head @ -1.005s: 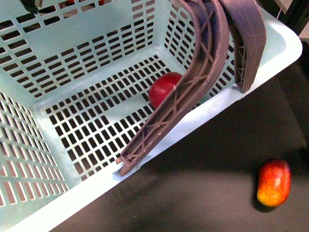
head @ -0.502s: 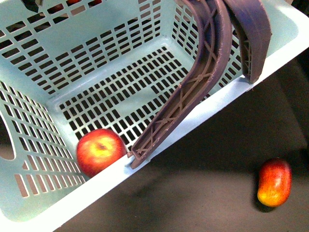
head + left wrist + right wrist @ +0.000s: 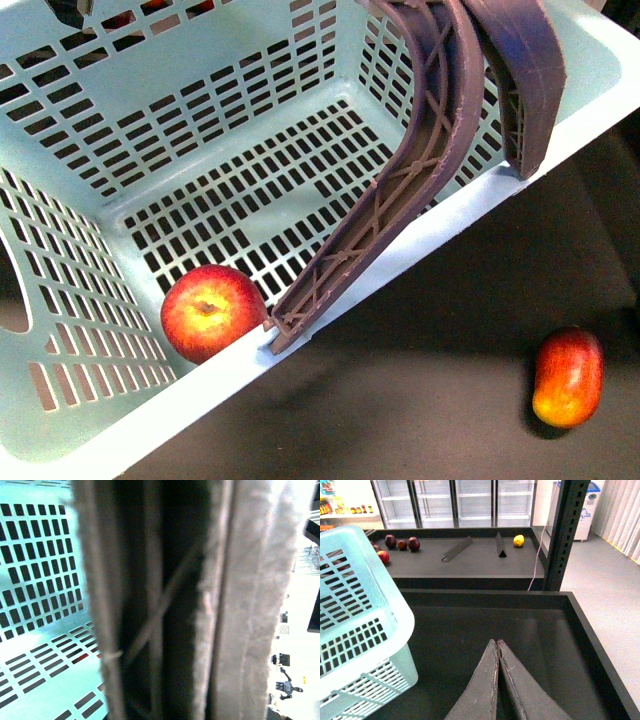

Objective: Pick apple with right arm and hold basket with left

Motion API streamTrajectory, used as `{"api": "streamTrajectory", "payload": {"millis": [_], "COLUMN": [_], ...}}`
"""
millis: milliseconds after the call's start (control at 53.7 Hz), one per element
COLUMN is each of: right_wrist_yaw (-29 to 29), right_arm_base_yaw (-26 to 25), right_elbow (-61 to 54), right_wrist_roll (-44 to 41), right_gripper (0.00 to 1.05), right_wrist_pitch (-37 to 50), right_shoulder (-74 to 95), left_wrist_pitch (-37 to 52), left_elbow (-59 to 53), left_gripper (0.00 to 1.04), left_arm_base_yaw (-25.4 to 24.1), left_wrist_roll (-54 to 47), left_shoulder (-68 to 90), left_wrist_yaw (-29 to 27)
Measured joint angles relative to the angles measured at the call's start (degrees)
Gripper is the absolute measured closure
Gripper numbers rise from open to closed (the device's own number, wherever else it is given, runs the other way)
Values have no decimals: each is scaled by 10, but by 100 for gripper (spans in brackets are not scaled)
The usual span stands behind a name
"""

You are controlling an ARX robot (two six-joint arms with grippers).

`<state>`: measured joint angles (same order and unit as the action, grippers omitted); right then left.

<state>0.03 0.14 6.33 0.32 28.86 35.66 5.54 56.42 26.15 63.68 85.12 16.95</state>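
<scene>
The light-teal basket fills the front view, tilted, with its two brown-mauve handles raised. The round red apple with a yellowish stem patch lies inside it in the near corner, against the rim. In the left wrist view a basket handle fills the picture up close; my left gripper is shut on it, its fingers hidden. In the right wrist view my right gripper is shut and empty, above the dark shelf floor, beside the basket's corner. Neither gripper shows in the front view.
An elongated red-and-yellow fruit lies on the dark surface outside the basket. The right wrist view shows a black post, a farther shelf with dark red fruits and a yellow one, and glass-door coolers behind.
The basket tilted and shifted. The apple rolled from beside the handle base in the middle down to the near corner, where it has settled against the rim.
</scene>
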Motion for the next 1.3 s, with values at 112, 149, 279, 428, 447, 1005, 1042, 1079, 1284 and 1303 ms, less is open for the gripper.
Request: {"api": "streamTrajectory", "payload": {"millis": [112, 149, 279, 428, 447, 1005, 1042, 1079, 1284, 1303], "right_wrist_yaw": [0, 0, 0, 0, 0, 0, 0, 0, 0, 0], "right_arm_base_yaw": [0, 0, 0, 0, 0, 0, 0, 0, 0, 0], "right_elbow": [-16, -19, -27, -37, -38, -53, -53, -53, -53, -53], "right_wrist_roll": [0, 0, 0, 0, 0, 0, 0, 0, 0, 0], "right_gripper": [103, 103, 103, 103, 103, 103, 103, 103, 103, 103], "right_wrist_pitch": [-19, -24, -40, -62, -65, -155, -159, -164, -187, -191], "right_shoulder": [-34, -42, -68, -98, -103, -223, -228, -232, -256, -259], "left_wrist_pitch": [0, 0, 0, 0, 0, 0, 0, 0, 0, 0], "left_elbow": [0, 0, 0, 0, 0, 0, 0, 0, 0, 0], "left_gripper": [90, 90, 90, 90, 90, 90, 90, 90, 90, 90], "left_arm_base_yaw": [0, 0, 0, 0, 0, 0, 0, 0, 0, 0], "left_wrist_roll": [0, 0, 0, 0, 0, 0, 0, 0, 0, 0], "left_shoulder": [0, 0, 0, 0, 0, 0, 0, 0, 0, 0], "left_wrist_yaw": [0, 0, 0, 0, 0, 0, 0, 0, 0, 0]}}
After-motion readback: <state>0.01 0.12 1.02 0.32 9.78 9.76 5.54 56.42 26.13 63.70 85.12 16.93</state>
